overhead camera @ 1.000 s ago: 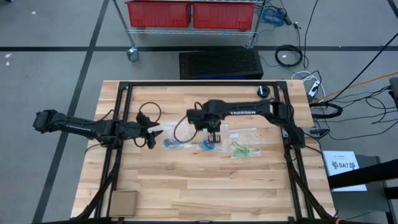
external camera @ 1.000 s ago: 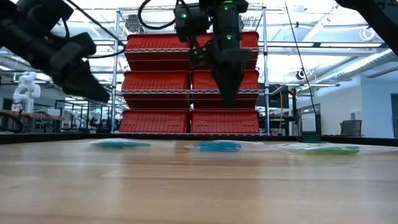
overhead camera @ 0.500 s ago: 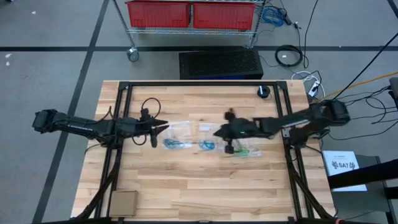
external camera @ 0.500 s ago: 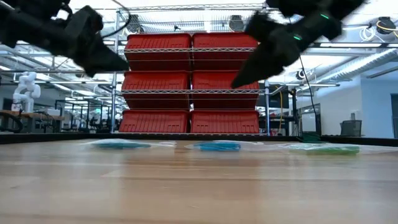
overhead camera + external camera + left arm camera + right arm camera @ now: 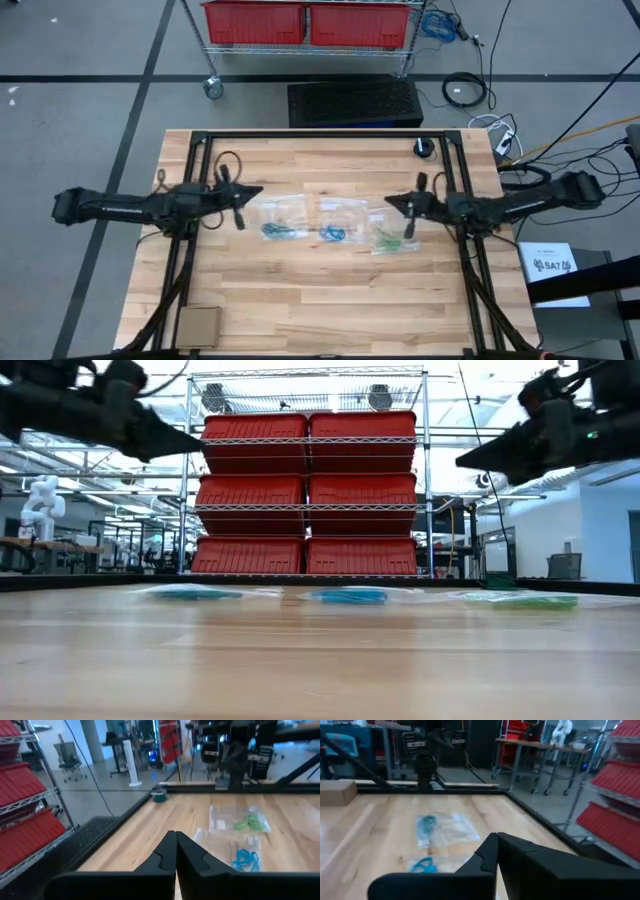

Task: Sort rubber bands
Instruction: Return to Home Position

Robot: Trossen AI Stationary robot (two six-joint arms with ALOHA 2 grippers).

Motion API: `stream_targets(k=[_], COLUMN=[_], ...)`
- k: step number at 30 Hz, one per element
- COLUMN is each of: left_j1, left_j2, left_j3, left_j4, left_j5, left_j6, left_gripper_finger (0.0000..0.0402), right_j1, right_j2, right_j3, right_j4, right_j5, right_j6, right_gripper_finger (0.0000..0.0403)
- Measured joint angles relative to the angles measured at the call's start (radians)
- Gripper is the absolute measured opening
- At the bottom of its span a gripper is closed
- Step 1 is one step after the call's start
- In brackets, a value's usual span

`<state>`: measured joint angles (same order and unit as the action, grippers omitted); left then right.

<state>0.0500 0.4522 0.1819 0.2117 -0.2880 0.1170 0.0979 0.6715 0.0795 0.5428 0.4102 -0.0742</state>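
Holding the left gripper [image 5: 256,192] in the air over the left half of the table [image 5: 300,300], tip pointing toward the middle, fingers pressed flat together, gripping nothing. Holding the right gripper [image 5: 392,204] at a similar height over the right half, tip facing the left one, fingers likewise closed on nothing. Reaching inward from the left and right edges with both arms stretched nearly level.

Carrying three clear bags flat in a row across the table's middle, between the two tips. Enclosing the teal rubber bands [image 5: 277,232] in the left bag [image 5: 283,212], the blue rubber bands [image 5: 332,234] in the center bag [image 5: 335,210] and the green rubber bands [image 5: 390,240] in the right bag [image 5: 372,222]. Placing the right bag just beneath the right gripper's tip, not touching it.

Bearing a cardboard box [image 5: 198,325] at the front left corner and a black round piece [image 5: 425,148] near the back right corner.

Showing, beyond the back edge, a wire rack [image 5: 188,480] loaded with red bins [image 5: 255,490], and a black case [image 5: 355,102] on the floor before it.

Showing, off the right edge, a white sheet [image 5: 553,268] with dark print reading roughly "SA7".
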Motion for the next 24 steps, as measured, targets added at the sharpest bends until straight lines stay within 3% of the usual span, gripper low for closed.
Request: stream_targets(k=[4, 7, 14, 18, 24], left_j1=[0.014, 0.026, 0.037, 0.071, 0.192], left_j2=[-0.247, -0.435, -0.451, -0.446, -0.441], left_j3=[-0.001, -0.001, -0.023, -0.154, -0.174], left_j4=[-0.211, -0.361, -0.324, -0.089, -0.069], left_j5=[0.009, 0.008, -0.006, 0.031, 0.202], left_j6=[-0.003, -0.005, -0.006, 0.005, -0.052], left_gripper_finger=[0.0003, 0.0002, 0.0002, 0.0001, 0.0001], right_j1=[0.016, 0.016, 0.05, 0.035, -0.111], right_j2=[-0.193, -0.332, -0.657, -0.659, -0.632], right_j3=[0.01, 0.01, 0.005, -0.06, -0.066], right_j4=[-0.252, -0.345, -0.512, -0.391, -0.353], right_j5=[0.102, 0.114, 0.083, 0.059, -0.087], right_j6=[-0.015, -0.032, -0.092, -0.127, -0.059], right_gripper_finger=[0.0, 0.0, 0.0, 0.0, 0.0])
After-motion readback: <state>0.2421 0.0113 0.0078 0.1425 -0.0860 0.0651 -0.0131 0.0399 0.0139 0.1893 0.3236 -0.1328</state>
